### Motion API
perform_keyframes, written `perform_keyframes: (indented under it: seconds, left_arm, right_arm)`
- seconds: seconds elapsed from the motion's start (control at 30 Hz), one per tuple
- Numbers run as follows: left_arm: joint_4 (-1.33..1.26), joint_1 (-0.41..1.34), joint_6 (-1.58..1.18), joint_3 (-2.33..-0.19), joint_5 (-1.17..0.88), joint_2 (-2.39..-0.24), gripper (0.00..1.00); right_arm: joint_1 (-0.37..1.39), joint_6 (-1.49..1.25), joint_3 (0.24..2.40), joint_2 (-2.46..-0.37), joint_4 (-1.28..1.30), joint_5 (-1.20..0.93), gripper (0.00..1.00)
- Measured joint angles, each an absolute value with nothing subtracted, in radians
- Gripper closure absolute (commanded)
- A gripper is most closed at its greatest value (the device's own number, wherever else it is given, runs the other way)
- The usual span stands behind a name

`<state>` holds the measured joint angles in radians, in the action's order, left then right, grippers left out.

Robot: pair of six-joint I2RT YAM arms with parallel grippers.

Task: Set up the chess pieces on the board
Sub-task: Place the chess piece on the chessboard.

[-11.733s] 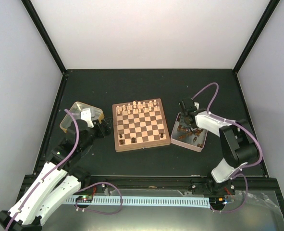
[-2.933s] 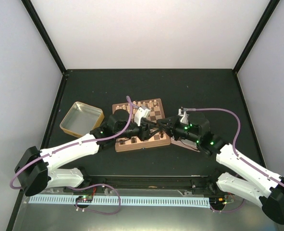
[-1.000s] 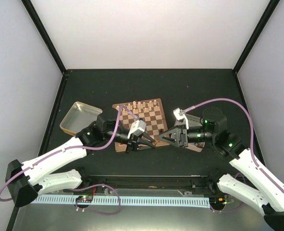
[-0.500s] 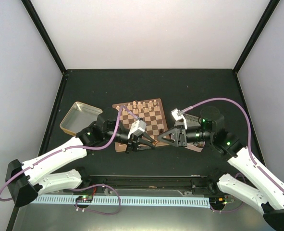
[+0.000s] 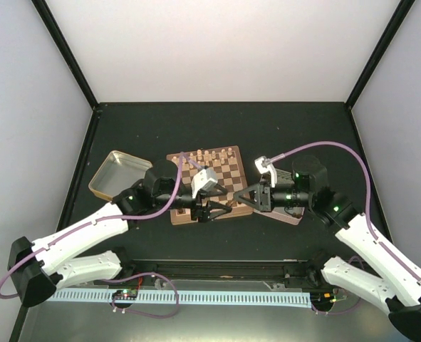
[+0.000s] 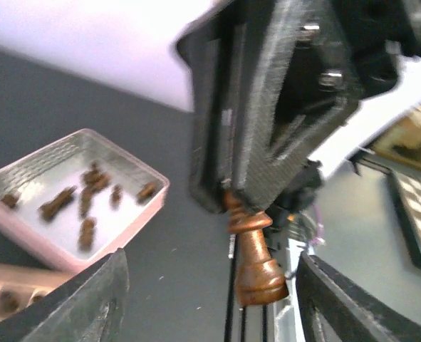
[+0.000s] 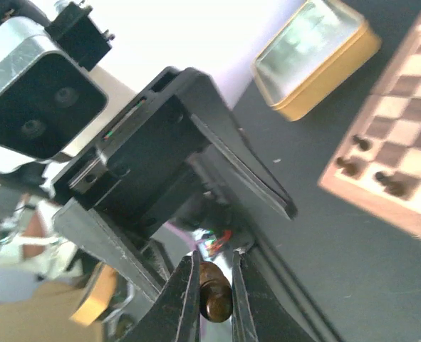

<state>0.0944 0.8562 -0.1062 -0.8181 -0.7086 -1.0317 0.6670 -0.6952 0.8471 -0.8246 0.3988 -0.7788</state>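
A dark brown chess piece (image 6: 255,256) hangs above the table's near side, held by its top between my right gripper's fingers (image 6: 267,142). My right gripper (image 7: 214,306) is shut on this piece (image 7: 214,299). My left gripper (image 6: 217,303) is open, its fingers (image 6: 89,306) standing wide on either side of the piece without touching it. The two grippers meet tip to tip, left (image 5: 214,209) and right (image 5: 240,200), over the near edge of the board (image 5: 221,174). Cream pieces (image 5: 206,154) line the board's far row. A few dark pieces (image 7: 349,164) stand near its front edge.
A yellow-rimmed metal tin (image 5: 121,174) sits left of the board. The pink-rimmed tray (image 6: 75,206) with several dark pieces lies right of the board, mostly under my right arm in the top view. Black frame posts bound the dark table.
My left gripper's jaws have opened and let go of the dark piece. My right gripper's jaws have closed on its top. Both grippers rose and moved toward the board.
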Motion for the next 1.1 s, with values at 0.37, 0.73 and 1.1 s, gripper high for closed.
perform_keyframes:
  seconds: [0.37,0.73,1.1]
  left_arm:
    - [0.211,0.818,-0.294,-0.681,0.019,-0.772,0.16]
    - [0.293,0.811,-0.395,-0.638,0.385,-0.566,0.11]
    - [0.315,0.806,-0.406,-0.627,0.442,-0.563,0.11]
  right_arm:
    - [0.78,-0.55,0.976,-1.119,0.513,-0.197,0.99]
    - [0.999,-0.521,1.104,-1.524,0.565,0.262,0.97]
    - [1.087,-0.526,1.117,-1.723,0.551,0.417,0.77]
